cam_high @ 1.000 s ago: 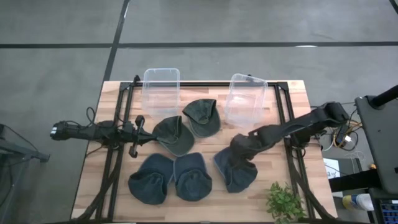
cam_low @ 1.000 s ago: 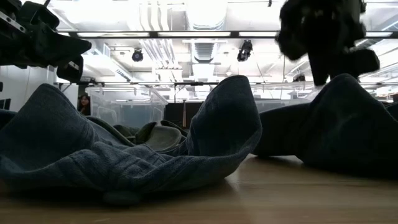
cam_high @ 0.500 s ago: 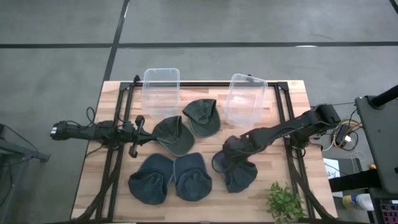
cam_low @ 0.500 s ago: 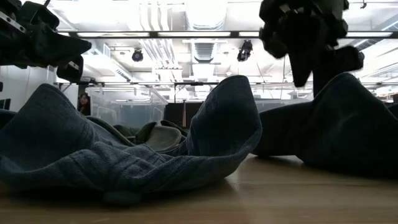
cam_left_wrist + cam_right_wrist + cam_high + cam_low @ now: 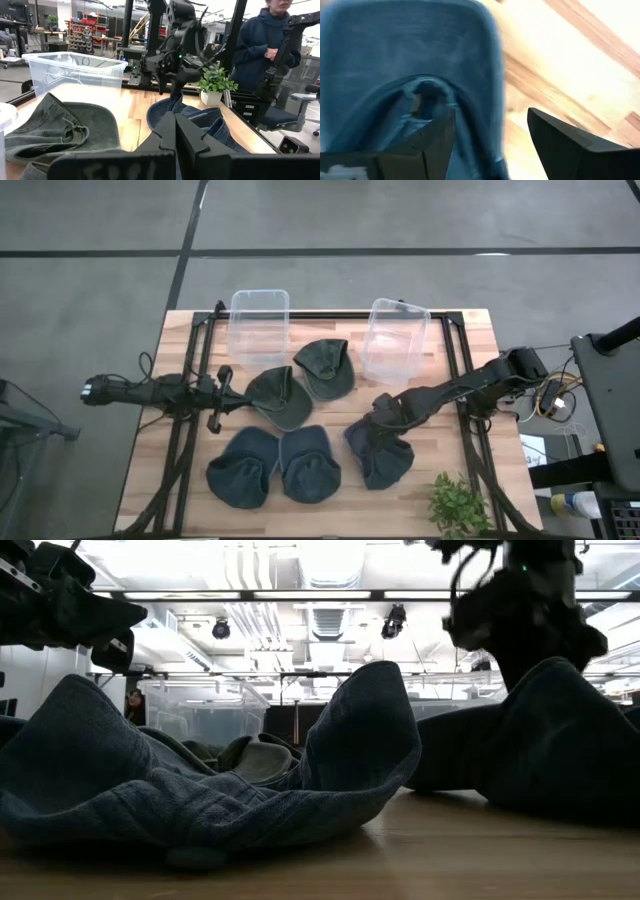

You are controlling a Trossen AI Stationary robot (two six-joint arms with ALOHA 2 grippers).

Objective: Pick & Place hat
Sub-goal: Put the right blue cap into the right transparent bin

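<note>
Several denim hats lie flat on the wooden table [image 5: 180, 480]. My right gripper [image 5: 492, 132] is open and hovers over the far end of the rightmost blue hat [image 5: 382, 458] [image 5: 415, 65] [image 5: 560, 740], one finger above the cloth and one above bare wood. In the low view the hat hides the fingertips of my right gripper [image 5: 520, 620]. My left gripper [image 5: 175, 135] is shut and waits at the table's left, beside an olive hat [image 5: 275, 396] [image 5: 60, 125].
Two more blue hats [image 5: 245, 468] [image 5: 308, 464] lie near the front edge, and a second olive hat [image 5: 325, 368] sits mid-table. Two clear plastic bins [image 5: 259, 325] [image 5: 395, 338] stand at the far edge. A small plant [image 5: 458, 505] is at the near right corner. A person [image 5: 270, 45] stands beyond the table.
My right gripper swung toward the table's left over the blue hat, then came back toward the right and sank a little. The hats have stayed where they were.
</note>
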